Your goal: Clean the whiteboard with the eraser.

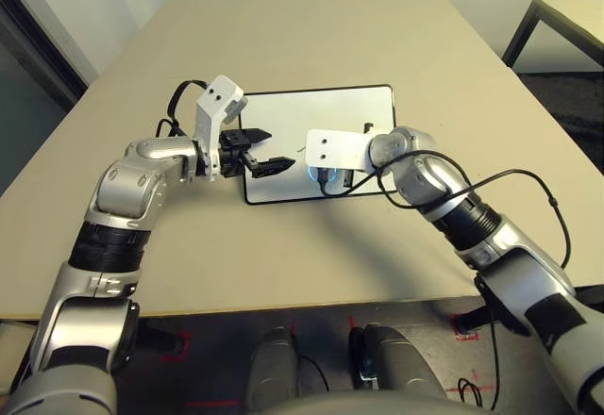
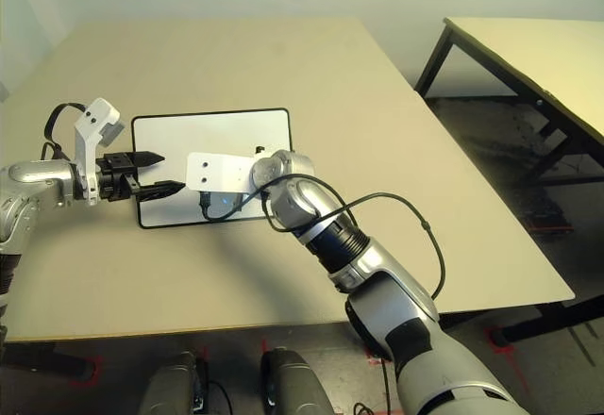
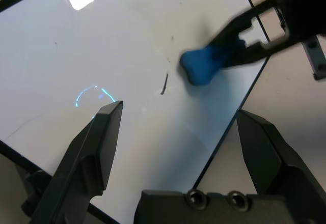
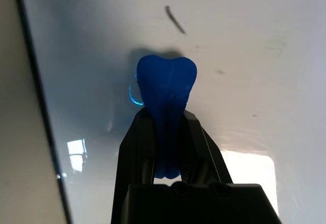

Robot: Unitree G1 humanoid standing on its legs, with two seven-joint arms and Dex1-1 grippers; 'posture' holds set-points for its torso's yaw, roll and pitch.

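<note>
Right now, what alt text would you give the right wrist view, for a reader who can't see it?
The right gripper clamps a blue eraser over a whiteboard, its two black fingers shut on it. A short dark mark remains on the board beyond the eraser's tip.

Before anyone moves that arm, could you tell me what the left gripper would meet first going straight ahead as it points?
Probably the whiteboard, whose surface lies beneath the left gripper; its height above the board is unclear.

Two beige tables (image 2: 377,245), apart.
</note>
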